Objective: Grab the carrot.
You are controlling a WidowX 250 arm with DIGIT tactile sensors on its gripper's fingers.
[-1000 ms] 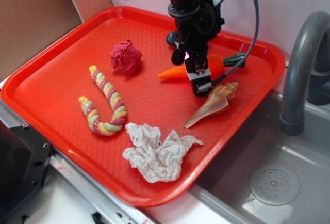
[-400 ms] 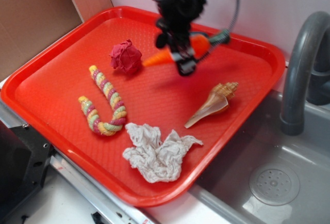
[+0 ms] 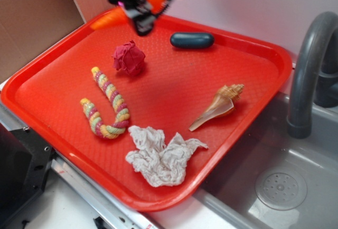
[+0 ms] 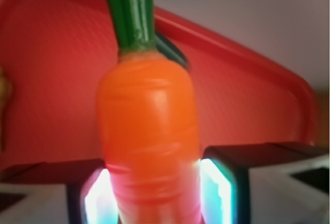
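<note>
One thing mattered most for you at this moment: the gripper [image 3: 138,13] was clamped on the carrot [image 3: 108,18], holding it in the air above the far left rim of the red tray [image 3: 248,113]. In the wrist view the carrot [image 4: 149,146] sat between the two fingers [image 4: 219,188] around its thick part, green stem pointing away, so the long tapered end hung out unsupported. Your likeliest trouble would have been that smooth, glossy body twisting or sliding out of the pinch on a quick swing, and dropping beyond the rim. Little stood in your way: the dark teal capsule [image 3: 191,40] lay just right of the gripper at the far side, the crumpled red ball [image 3: 128,58] below it. The striped rope [image 3: 105,105], white rag [image 3: 161,156] and seashell [image 3: 219,105] lay well apart, nearer; the sink [image 3: 280,187] and faucet [image 3: 311,70] were right.
</note>
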